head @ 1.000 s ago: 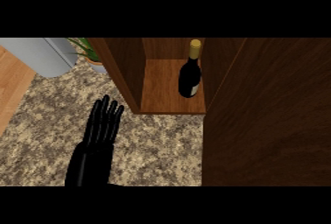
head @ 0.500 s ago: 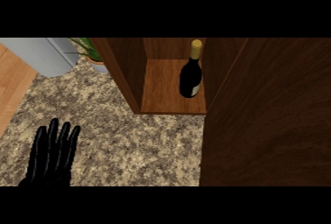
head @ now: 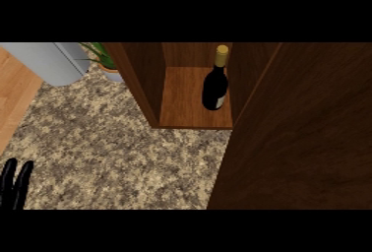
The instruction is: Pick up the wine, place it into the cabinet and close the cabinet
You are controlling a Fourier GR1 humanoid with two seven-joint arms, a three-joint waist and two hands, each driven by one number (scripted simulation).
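The wine bottle (head: pixel 215 83), dark glass with a pale gold cap, stands upright inside the wooden cabinet (head: pixel 190 106), on its floor toward the right. The cabinet door (head: pixel 298 133), a large dark wood panel, fills the right side of the view and stands partly across the opening. Only the straight fingertips of my left hand (head: pixel 15 182) show at the lower left edge, far from the cabinet and touching nothing. My right hand is out of sight.
A speckled granite counter (head: pixel 123 157) spreads below the cabinet. A grey appliance (head: pixel 47 61) sits at the upper left, a potted green plant (head: pixel 105 61) beside it. A strip of wooden floor (head: pixel 15 103) runs along the left edge.
My left hand has drawn back down and to the left, from mid-counter to the lower left corner, where only fingertips remain. The bottle has not moved, but the door has swung a little further toward closed.
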